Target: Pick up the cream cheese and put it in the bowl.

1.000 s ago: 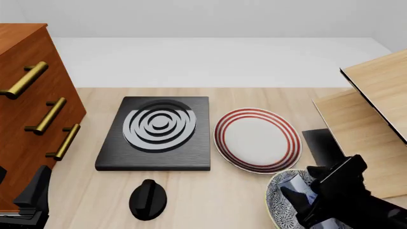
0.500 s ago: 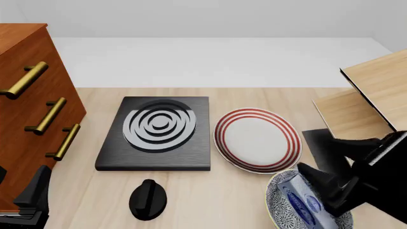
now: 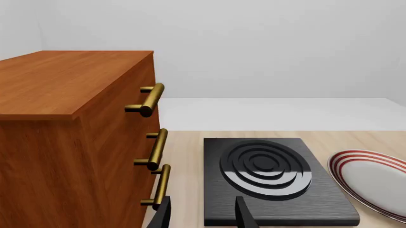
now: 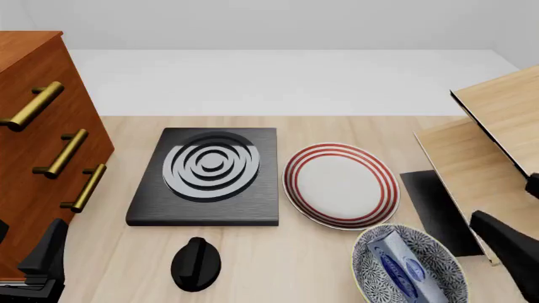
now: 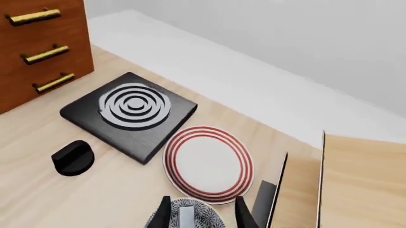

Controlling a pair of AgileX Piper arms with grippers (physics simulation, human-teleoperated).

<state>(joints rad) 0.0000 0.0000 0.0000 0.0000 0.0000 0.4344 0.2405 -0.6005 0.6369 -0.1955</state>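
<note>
The cream cheese (image 4: 402, 268), a silver-grey box with a blue oval logo, lies inside the speckled bowl (image 4: 364, 251) at the front right of the table. My right gripper (image 4: 495, 235) is open and empty, off to the right of the bowl and raised above it. In the right wrist view its fingers (image 5: 166, 213) stand apart above the bowl (image 5: 210, 219), with the cream cheese (image 5: 186, 216) showing between them far below. My left gripper (image 4: 47, 255) is open and empty at the front left by the wooden drawers; its fingers (image 3: 162, 216) also show in the left wrist view.
A white plate with red rings (image 4: 341, 184) lies just behind the bowl. A black burner slab with concentric rings (image 4: 206, 173) sits mid-table, with a black knob (image 4: 195, 262) in front of it. A wooden drawer cabinet (image 4: 42, 126) stands at the left and a light wooden cabinet (image 4: 488, 145) at the right.
My right gripper has opened and let go of the cream cheese, which now lies in the bowl. The right arm has drawn back up and to the right. The left arm has not moved.
</note>
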